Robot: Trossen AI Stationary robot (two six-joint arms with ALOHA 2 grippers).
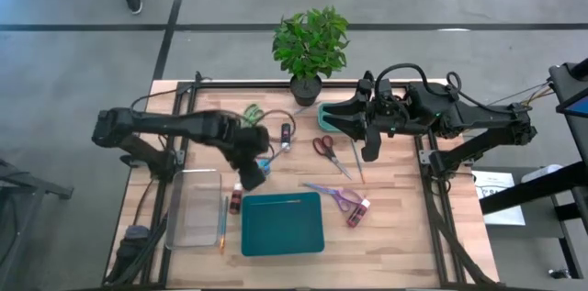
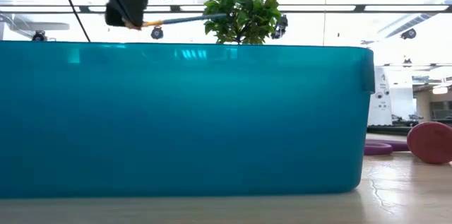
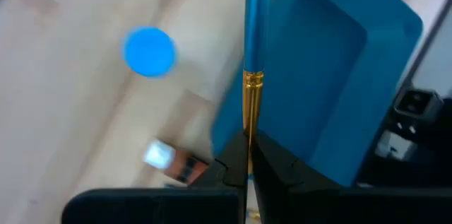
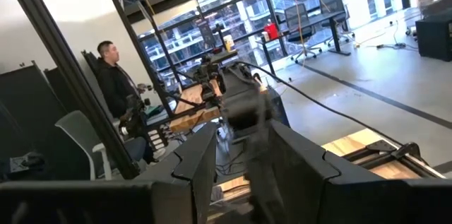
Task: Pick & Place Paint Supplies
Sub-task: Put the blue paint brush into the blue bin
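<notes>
Counting from above: three scissors, one teal tray (image 1: 282, 224), one clear tray (image 1: 195, 207), one potted plant (image 1: 310, 45). The left gripper (image 3: 248, 155) is clamped on a blue-handled brush (image 3: 257, 26), up above the table near the teal tray. The right gripper (image 4: 244, 155) hangs over the back; its fingers are part open. Small bottles: at least three.

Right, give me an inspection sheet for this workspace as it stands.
Surface: wooden table, bare patches visible.
Job's things: blue-handled brush held; dark red bottle beside teal tray; another brush by clear tray.
Clutter: red scissors, purple scissors, green scissors, potted plant.
Grippers: left gripper shut on the brush, raised above the table; right gripper raised near the plant, empty.
Cables: along both arms.
Surroundings: a person standing beyond the table.
</notes>
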